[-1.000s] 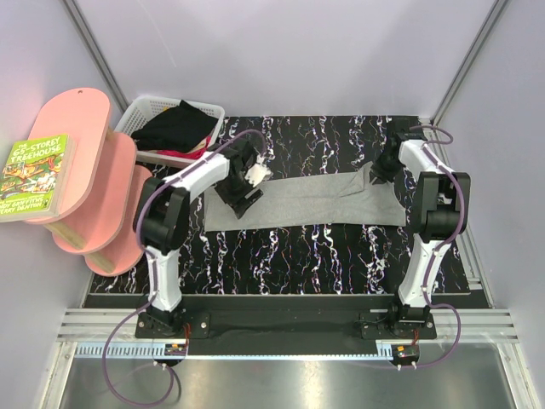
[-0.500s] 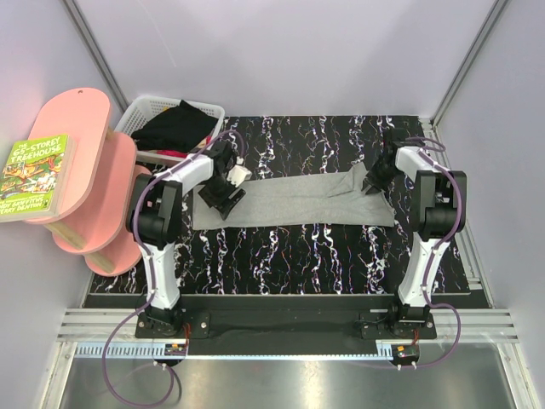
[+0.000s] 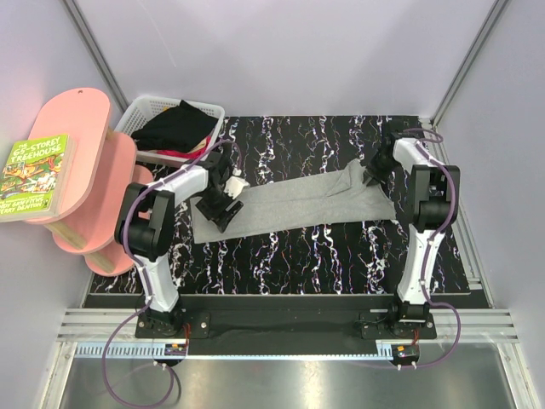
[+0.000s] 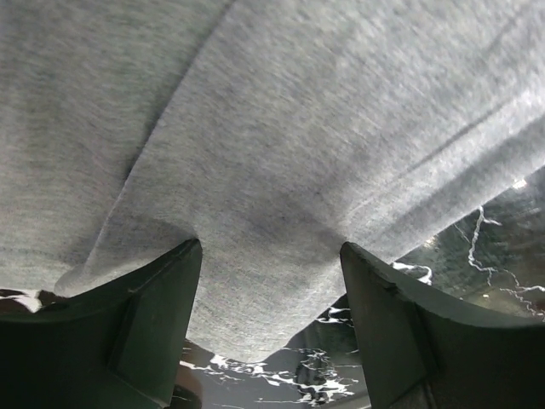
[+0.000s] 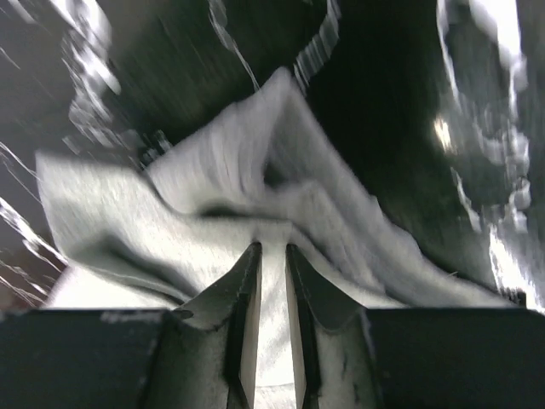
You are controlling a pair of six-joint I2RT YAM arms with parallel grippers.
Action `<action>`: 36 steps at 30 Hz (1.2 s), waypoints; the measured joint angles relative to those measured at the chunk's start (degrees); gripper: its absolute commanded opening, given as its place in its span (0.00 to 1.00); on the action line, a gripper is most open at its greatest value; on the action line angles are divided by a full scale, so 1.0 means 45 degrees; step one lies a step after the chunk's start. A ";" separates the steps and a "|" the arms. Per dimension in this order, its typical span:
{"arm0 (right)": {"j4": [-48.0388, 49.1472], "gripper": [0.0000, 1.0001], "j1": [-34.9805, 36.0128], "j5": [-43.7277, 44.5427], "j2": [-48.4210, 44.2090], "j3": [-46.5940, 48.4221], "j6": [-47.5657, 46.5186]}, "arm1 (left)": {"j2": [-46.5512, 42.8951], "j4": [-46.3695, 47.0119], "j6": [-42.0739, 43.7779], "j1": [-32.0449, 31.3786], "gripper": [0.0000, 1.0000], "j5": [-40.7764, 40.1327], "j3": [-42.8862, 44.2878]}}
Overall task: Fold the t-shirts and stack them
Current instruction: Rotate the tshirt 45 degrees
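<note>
The light heather-grey t-shirt lies folded into a long strip across the middle of the table. My left gripper hovers over its left end; in the left wrist view the fingers stand wide apart over the grey cloth, gripping nothing. My right gripper is at the strip's right end, slightly open just over the grey shirt, its fingertips close together. The black t-shirt lies bunched in the white basket.
A pink shelf unit stands at the left with a green book on it. The white basket sits at the table's back-left corner. Metal frame posts rise at the back corners.
The left gripper has slid left and toward the near side along the shirt's left end and now stands open. The right gripper has stayed nearly in place, and the strip's right end lies much as before.
</note>
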 measured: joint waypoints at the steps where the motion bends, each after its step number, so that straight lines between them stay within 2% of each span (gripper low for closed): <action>1: -0.0170 0.25 -0.0034 -0.0005 0.0379 0.0617 -0.0019 | -0.0146 0.0058 0.0034 -0.0068 0.71 0.0024 -0.0209; 11: -0.1030 0.24 -0.0262 -0.1443 0.4541 0.7495 -0.0049 | -0.0709 -0.0559 0.0403 -0.1647 0.71 0.0481 -0.1088; 16: -0.1700 0.24 -0.0272 -0.2560 0.6771 1.1385 -0.0053 | -0.0185 -0.1700 0.0442 -0.2467 0.71 0.1598 -0.0491; 19: -0.1826 0.24 -0.0311 -0.3269 0.7601 1.2910 -0.0005 | 0.0345 -0.2438 0.0442 -0.2934 0.71 0.2370 0.0087; 24: -0.1462 0.30 -0.0418 -0.4119 0.7587 1.3046 0.0073 | 0.1010 -0.3415 0.0447 -0.3779 0.72 0.3604 0.0743; 29: -0.1209 0.34 -0.0321 -0.4235 0.6426 1.1774 -0.0223 | 0.1243 -0.3721 0.0597 -0.4075 0.74 0.4969 0.1103; 36: -0.1277 0.36 0.1122 -0.4085 0.3337 0.9753 -0.1049 | 0.1117 -0.3944 0.0631 -0.2803 0.75 0.5950 0.3220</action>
